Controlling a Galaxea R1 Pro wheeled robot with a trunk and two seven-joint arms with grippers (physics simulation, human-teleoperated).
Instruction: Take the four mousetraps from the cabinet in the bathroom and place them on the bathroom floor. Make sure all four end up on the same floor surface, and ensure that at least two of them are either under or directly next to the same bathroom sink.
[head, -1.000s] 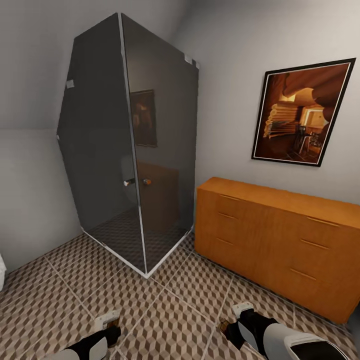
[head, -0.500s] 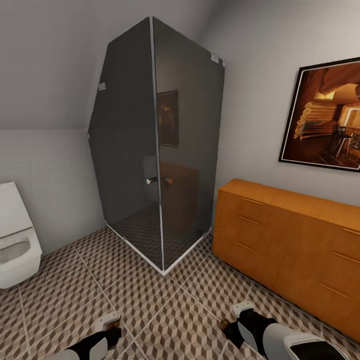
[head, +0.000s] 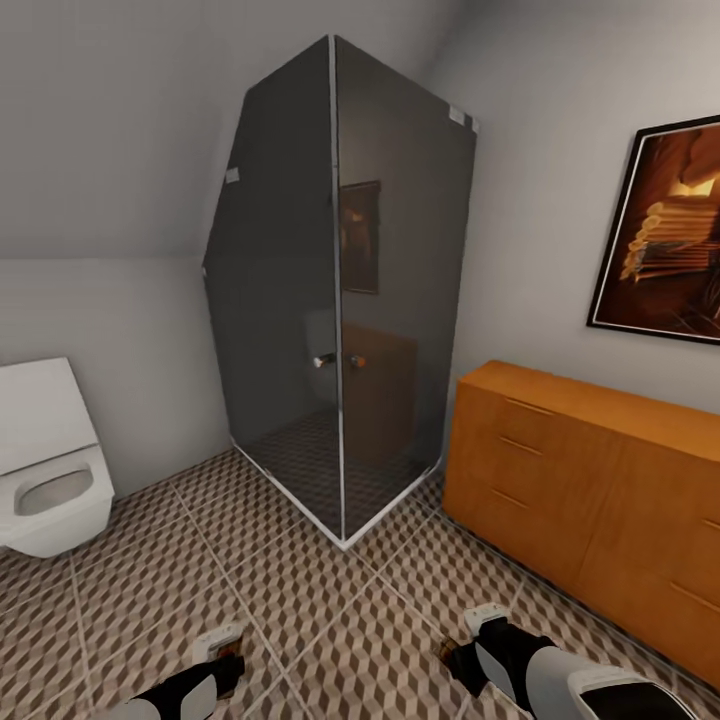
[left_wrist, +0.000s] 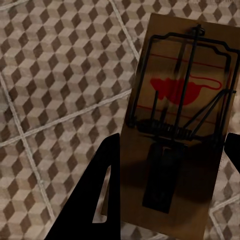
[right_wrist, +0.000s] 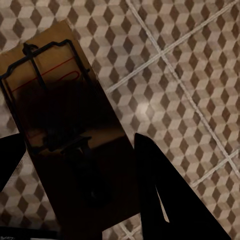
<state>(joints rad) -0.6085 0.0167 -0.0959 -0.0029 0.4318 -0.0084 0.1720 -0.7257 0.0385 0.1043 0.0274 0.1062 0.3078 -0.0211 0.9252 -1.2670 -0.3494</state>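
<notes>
In the left wrist view my left gripper (left_wrist: 172, 145) is shut on a mousetrap (left_wrist: 185, 90), a brown board with a black wire frame and a red mark, held above the bathroom floor (left_wrist: 55, 75). My right gripper (right_wrist: 80, 137) is shut on another mousetrap (right_wrist: 55, 85), also over the cube-patterned tiles. In the head view both grippers (head: 218, 648) (head: 482, 628) hang low over the bathroom floor (head: 300, 590). The orange-brown cabinet (head: 600, 480) stands against the right wall, its drawers shut. The sink is out of view.
A dark glass shower enclosure (head: 340, 300) fills the corner straight ahead. A white toilet (head: 45, 470) hangs on the left wall. A framed picture (head: 665, 240) is above the cabinet. Open tiles lie between the shower and me.
The head camera has turned left: the toilet has come into view, and the shower, cabinet and picture have slid right. Both arms keep their pose in the picture.
</notes>
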